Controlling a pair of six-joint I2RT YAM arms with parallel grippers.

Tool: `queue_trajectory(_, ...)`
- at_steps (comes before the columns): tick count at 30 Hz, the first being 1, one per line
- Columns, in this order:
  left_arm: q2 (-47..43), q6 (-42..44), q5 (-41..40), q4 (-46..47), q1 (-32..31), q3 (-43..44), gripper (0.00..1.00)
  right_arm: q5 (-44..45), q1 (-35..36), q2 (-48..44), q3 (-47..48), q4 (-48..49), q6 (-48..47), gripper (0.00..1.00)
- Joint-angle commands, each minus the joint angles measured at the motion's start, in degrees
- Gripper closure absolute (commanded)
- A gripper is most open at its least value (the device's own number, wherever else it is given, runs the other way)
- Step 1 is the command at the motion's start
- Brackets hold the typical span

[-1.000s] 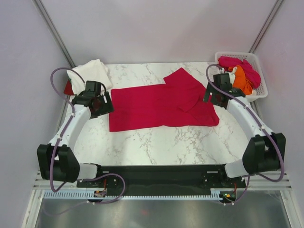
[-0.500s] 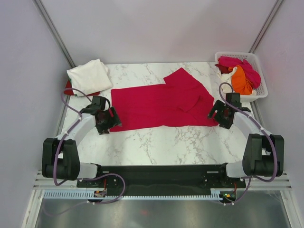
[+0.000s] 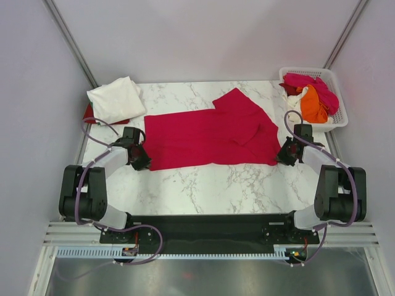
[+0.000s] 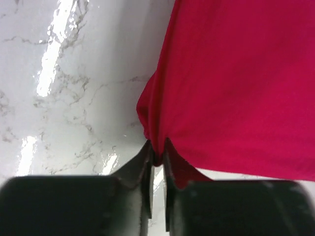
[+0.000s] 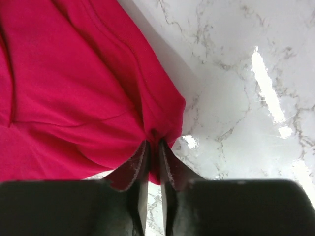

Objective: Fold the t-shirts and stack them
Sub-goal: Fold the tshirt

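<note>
Crimson t-shirt (image 3: pixel 210 139) lies spread across the middle of the marble table (image 3: pixel 203 185), long side running left to right, with a sleeve flap folded over near its right end. Left gripper (image 4: pixel 156 160) is pinched on the near-left corner, cloth bunched between the fingers. Right gripper (image 5: pixel 152 147) is pinched on the near-right corner the same way. Both sit low at the tabletop.

Bare marble runs along the near edge in front of the shirt, plus a strip behind it. Cream-white t-shirt (image 3: pixel 116 98) sits folded at the far-left corner, right at the table edge, with a red cloth (image 3: pixel 89 114) under it, mostly hidden. White basket (image 3: pixel 338 117) beside the far-right corner holds a pink shirt (image 3: pixel 308 82) and an orange shirt (image 3: pixel 315 105) in a heap, count unclear. Both wrist views cut the crimson shirt off at the frame edges.
</note>
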Motion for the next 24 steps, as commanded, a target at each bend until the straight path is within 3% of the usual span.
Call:
queue_trajectory(1, 2.9, -1.3, -1.3, 5.1, -0.2, -0.6, 0.9, -0.8, -0.3, 0.8, -0.4, 2.4, 0.1, 0.83)
queue_trajectory(2, 2.8, -1.2, -1.4, 4.9, -0.2, -0.6, 0.98, -0.9, -0.3, 0.4, -0.4, 2.3, 0.0, 0.95)
queue_trajectory(3, 2.4, -1.1, -1.5, 4.9, -0.1, -0.7, 0.98, -0.9, -0.3, 0.2, -0.3, 2.0, -0.1, 1.0)
queue_trajectory(9, -9.9, -1.7, -5.6, -1.8, 0.7, -1.4, 0.98, -0.1, -0.7, -7.0, -0.4, -2.9, 0.1, 1.0)
queue_trajectory(13, -16.9, -0.8, -3.0, -7.5, 5.0, -0.4, 0.98, 2.5, -1.8, -14.7, -0.8, -6.9, 0.1, 0.93)
queue_trajectory(17, -20.1, 1.1, -1.7, -12.7, 10.0, 0.9, 0.98, 2.6, -3.4, -18.6, -2.2, -10.0, 1.6, 0.92)
queue_trajectory(24, -25.4, 0.6, 4.3, -19.5, 10.8, 2.9, 0.97, 1.8, -3.8, -25.4, -7.6, -13.5, 3.5, 0.94)
